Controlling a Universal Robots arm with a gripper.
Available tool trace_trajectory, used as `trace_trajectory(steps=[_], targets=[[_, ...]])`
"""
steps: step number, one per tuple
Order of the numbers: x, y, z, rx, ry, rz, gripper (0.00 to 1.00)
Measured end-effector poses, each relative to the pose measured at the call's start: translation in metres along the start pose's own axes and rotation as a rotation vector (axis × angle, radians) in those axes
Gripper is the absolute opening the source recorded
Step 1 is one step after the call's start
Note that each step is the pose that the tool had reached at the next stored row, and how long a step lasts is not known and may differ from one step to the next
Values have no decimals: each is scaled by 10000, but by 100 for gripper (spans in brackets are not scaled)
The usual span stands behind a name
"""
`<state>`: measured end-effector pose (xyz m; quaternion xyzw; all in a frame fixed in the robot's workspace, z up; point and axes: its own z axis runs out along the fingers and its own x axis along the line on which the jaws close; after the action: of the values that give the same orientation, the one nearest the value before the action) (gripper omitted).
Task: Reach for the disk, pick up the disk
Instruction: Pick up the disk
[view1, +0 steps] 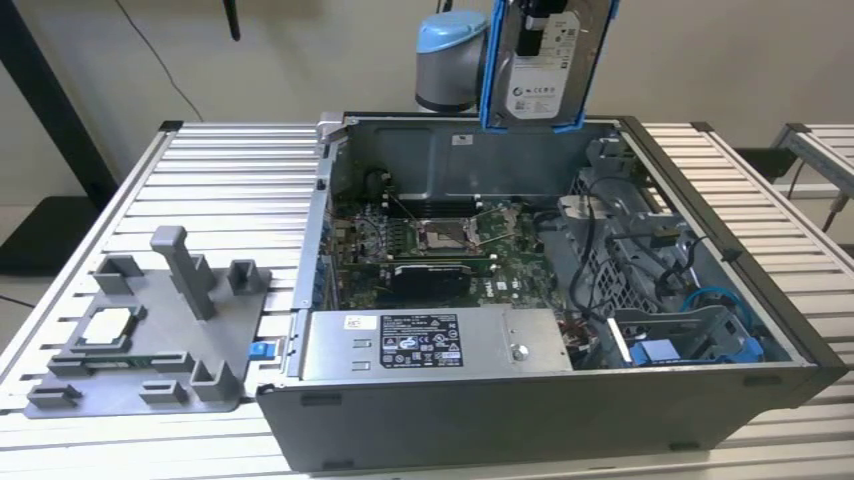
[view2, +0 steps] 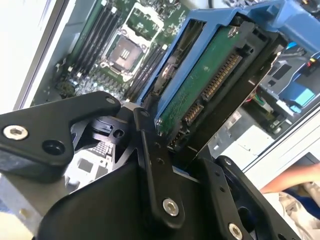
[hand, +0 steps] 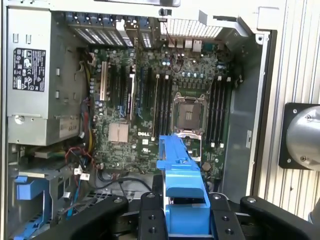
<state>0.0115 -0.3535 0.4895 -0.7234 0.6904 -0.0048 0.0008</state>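
The tool (view2: 165, 150) is clamped on the disk (view1: 541, 70), holding it upright, clear above the open case (view1: 694, 190).

One disk (view1: 541, 70) hangs in one gripper (view1: 539, 30), above one open computer case (view1: 561, 400); one grey fixture plate (view1: 147, 340) sits beside it.

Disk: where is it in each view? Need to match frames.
Exterior view: disk held upright above the case's rear wall, top centre.
Second wrist view: disk clamped by the gripper, circuit-board side and connector showing.
First wrist view: blue bracket edge, low centre.
Shared landmark: empty CPU socket.
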Motion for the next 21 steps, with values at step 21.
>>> trace_trajectory(steps=[21], targets=[[11, -509, 4, 0, 0, -1, 0]])
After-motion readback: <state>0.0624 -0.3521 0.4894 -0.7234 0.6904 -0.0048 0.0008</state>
